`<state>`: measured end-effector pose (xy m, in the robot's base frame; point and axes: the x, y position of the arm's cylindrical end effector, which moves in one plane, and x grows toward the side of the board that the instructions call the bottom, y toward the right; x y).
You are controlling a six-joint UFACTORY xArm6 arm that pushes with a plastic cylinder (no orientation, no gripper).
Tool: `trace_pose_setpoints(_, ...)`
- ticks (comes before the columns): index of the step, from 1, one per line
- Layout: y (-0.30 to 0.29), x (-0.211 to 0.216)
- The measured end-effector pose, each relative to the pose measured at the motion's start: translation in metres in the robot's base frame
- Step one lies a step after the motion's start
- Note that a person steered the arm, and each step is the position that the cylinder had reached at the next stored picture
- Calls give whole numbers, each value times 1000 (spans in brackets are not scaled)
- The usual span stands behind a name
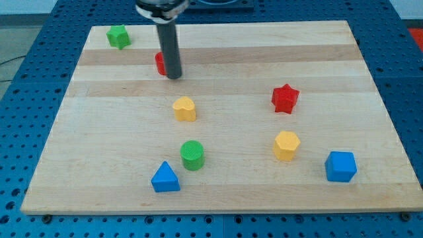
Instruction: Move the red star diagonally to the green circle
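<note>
My tip [174, 77] grips nothing, it's just a rod parked against a red block [160, 63], with the red star [285, 98] well off toward its right and the green circle [192, 155] below it.

Yellow hexagon [286, 145] flanks star-circle diagonal.

Wooden tabletop [370, 86], pale planks, on a blue perforated base [26, 79].

- Red star [285, 98]: view's right, mid-height.
- Green circle [192, 155]: lower centre, just above and right of the blue triangle [164, 178].
- Yellow block [185, 109], rounded: centre.
- Yellow hexagon [286, 145]: below the red star.
- Blue cube [340, 166]: lower right.
- Green block [119, 36]: top left corner.
- Red block [160, 63]: mostly hidden behind the rod; shape cannot be told.
- My tip [174, 77]: touching or just beside that red block, well apart from the red star.
</note>
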<state>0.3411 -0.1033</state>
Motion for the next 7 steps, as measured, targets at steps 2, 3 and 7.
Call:
trace_pose_setpoints(2,85,9)
trace_pose_setpoints(3,151,76)
trace_pose_setpoints(7,60,105)
